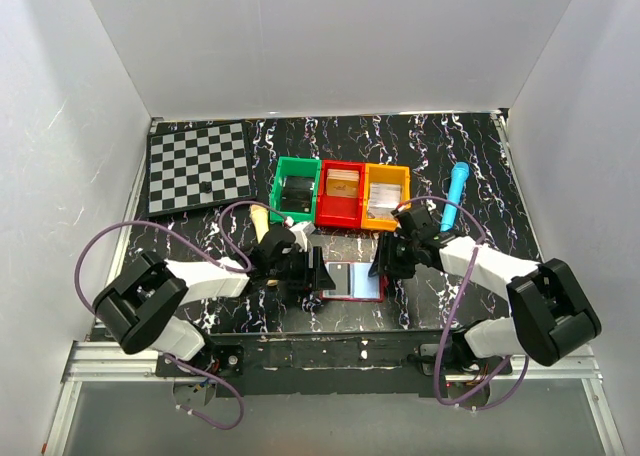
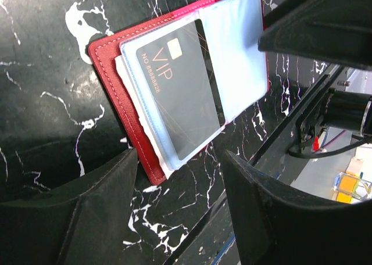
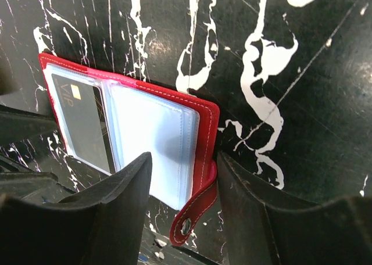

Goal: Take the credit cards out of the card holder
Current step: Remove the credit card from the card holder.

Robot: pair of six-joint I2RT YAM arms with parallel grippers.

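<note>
card holder [image 1: 352, 281] lying open, flat, vip card [image 2: 174, 96] sitting sleeved. left gripper [image 2: 180, 160] and right gripper [image 3: 183, 160] straddling opposite edges, fingers spread, possibly touching. bracing underway; next calling for pinching the card's edge.

White walls [image 1: 330, 46], blk marbled table [image 1: 500, 166], even light

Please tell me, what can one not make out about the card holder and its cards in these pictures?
1. Left wrist view: whether more cards sit behind the VIP card in the card holder; the front sleeve covers them.
2. Right wrist view: the holder's near edge; the fingers of the right gripper hide it.
3. Top view: the print on the VIP card; too small.
</note>
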